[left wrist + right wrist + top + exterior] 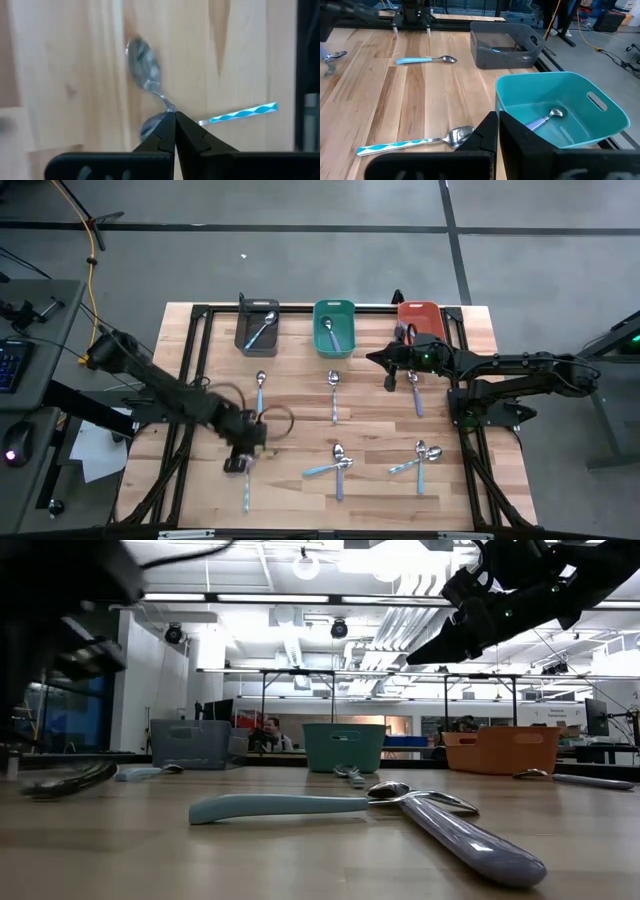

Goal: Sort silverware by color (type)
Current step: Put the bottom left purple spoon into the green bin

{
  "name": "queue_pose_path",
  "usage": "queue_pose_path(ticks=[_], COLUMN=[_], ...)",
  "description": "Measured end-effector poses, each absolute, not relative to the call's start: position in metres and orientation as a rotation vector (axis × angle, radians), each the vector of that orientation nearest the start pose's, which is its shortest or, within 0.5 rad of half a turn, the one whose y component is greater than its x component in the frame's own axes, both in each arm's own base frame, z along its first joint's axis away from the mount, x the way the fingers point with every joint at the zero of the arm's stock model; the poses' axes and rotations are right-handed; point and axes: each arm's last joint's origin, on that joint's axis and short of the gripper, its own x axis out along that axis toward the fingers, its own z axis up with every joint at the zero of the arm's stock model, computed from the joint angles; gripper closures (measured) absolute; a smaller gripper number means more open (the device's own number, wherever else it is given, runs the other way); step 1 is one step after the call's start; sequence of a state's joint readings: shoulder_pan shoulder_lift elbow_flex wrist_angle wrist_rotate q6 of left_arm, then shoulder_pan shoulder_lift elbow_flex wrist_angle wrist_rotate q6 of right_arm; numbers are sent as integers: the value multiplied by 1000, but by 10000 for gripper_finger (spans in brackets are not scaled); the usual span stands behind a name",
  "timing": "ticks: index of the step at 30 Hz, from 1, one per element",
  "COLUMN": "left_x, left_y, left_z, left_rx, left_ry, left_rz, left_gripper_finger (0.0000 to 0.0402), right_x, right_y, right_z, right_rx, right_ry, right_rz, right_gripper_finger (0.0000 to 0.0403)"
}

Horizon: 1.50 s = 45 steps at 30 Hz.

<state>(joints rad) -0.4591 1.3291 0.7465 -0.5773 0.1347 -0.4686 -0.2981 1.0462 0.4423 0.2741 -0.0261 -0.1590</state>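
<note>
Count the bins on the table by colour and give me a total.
Dark grey bin: 1
Teal bin: 1
Orange bin: 1
Total: 3 bins

A grey concrete floor (300, 260) crossed by dark lines surrounds the pale wooden slatted table top (300, 430), with a grey side desk (35, 345) at its left edge holding a keyboard. Level across the table, a bright workshop shows white ceiling beams and round lamps (307, 567), and a seated person (270, 733) in the distance.
</note>
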Motion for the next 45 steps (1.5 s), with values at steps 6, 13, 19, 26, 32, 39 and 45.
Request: queue_pose_path(ticks=[6,13,19,26,32,39,45], left_x=[213,218,220,223,222,225,240], left_y=[-71,-70,-78,-85,-92,-108,-118], left_z=[194,186,186,186,179,163,165], left_rx=[-309,-407,-496,-534,-574,-569,-459], left_ry=[1257,1313,1308,1269,1290,1390,1429], left_rz=[-242,-220,-189,-121,-18,92,162], left_gripper_finger=[400,369,313,283,282,274,272], right_x=[206,206,206,206,206,206,206], right_y=[-62,-62,-62,-63,-63,-63,-64], right_z=[211,211,212,213,213,213,213], right_rx=[-126,-126,-100,-53,-40,-64,-64], right_ry=[350,347,339,318,316,320,325], right_rz=[-239,-239,-244,-254,-256,-275,-293], right_gripper_finger=[402,402,402,402,402,402,402])
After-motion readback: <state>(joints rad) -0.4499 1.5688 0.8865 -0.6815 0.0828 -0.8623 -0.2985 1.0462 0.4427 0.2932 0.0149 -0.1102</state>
